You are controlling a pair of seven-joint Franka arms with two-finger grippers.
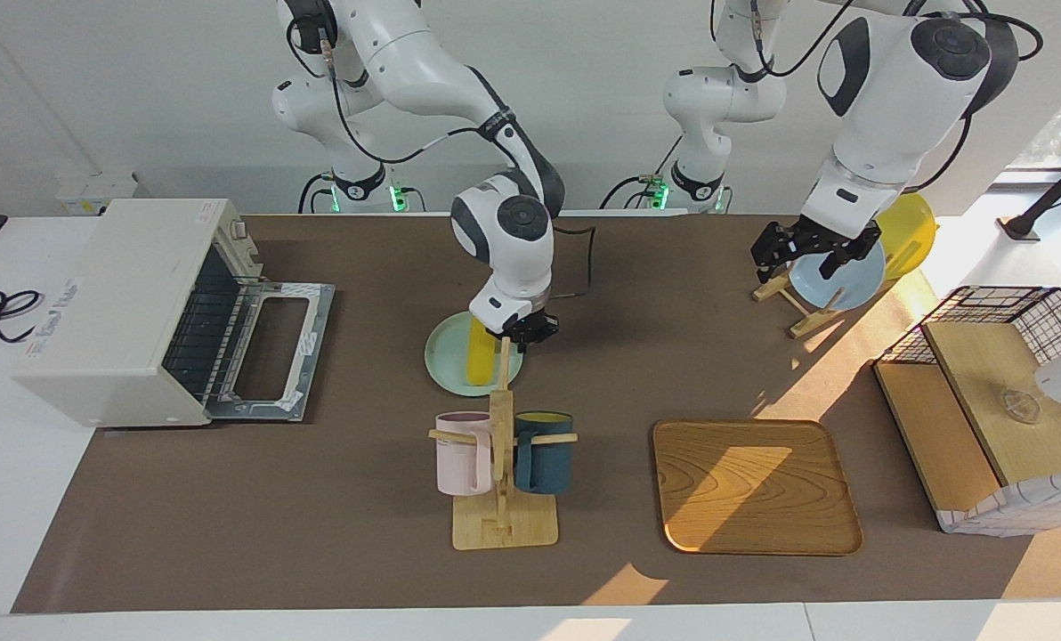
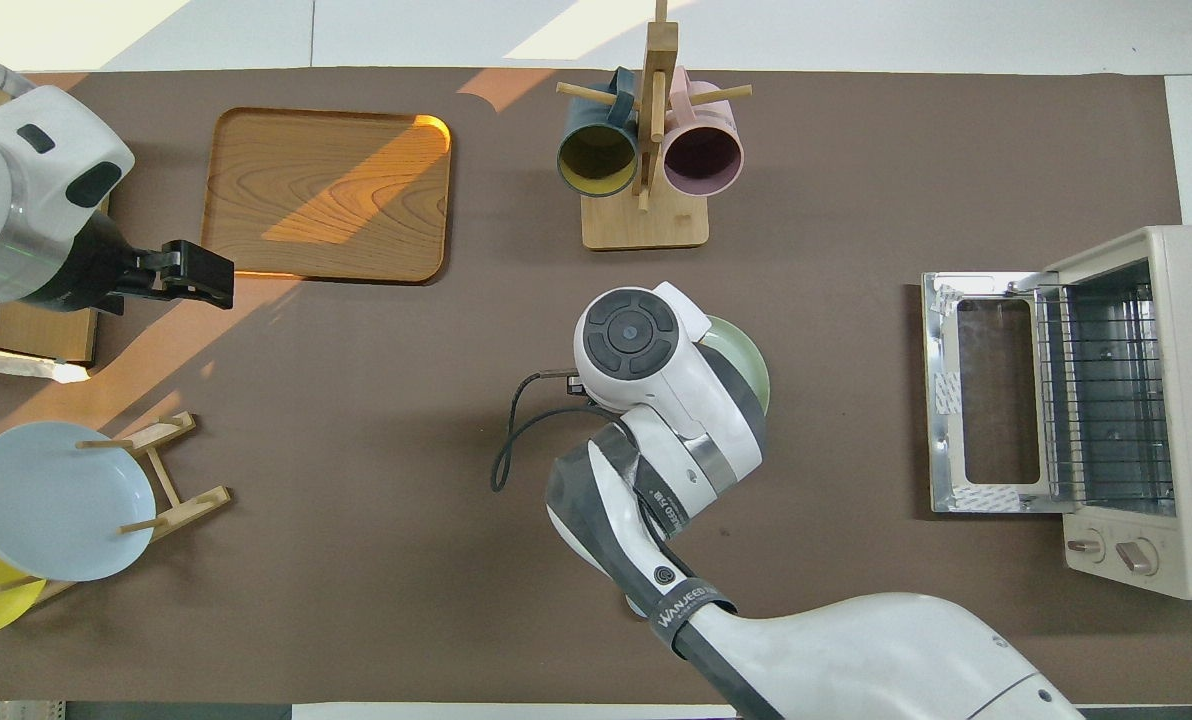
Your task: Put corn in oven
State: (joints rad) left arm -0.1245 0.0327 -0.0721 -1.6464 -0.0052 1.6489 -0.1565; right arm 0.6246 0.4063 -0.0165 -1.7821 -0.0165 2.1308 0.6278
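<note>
Your corn (image 1: 476, 358) lies on the pale green plate (image 1: 446, 369) near the middle of the table, its length running toward and away from the robots. The right gripper (image 1: 522, 333) is down at the cob's 2 o'clock in the facing view, fingers pressed together; whether they pinch the cob's end I cannot tell, since the wrist and the mug rack's post cover the contact. In the overhead view the arm hides the cob entirely and only the plate's rim (image 2: 751, 352) shows.

The wooden mug rack (image 1: 502, 499), with a pink mug (image 1: 463, 452) and a dark blue mug (image 1: 544, 450), stands at the plate's 6 o'clock in the facing view. The oven (image 1: 130, 307) sits at 9 o'clock from the plate, at the right arm's end of the table, well apart, its door (image 1: 277, 349) dropped open and the rack bare.

The left gripper (image 1: 808, 251) hangs spread wide between the wooden tray and the plate stand holding a blue plate (image 1: 838, 283); that arm waits.

So judge it early: door open, grasp perhaps made; lifting, carrying and setting the cob inside all remain.
</note>
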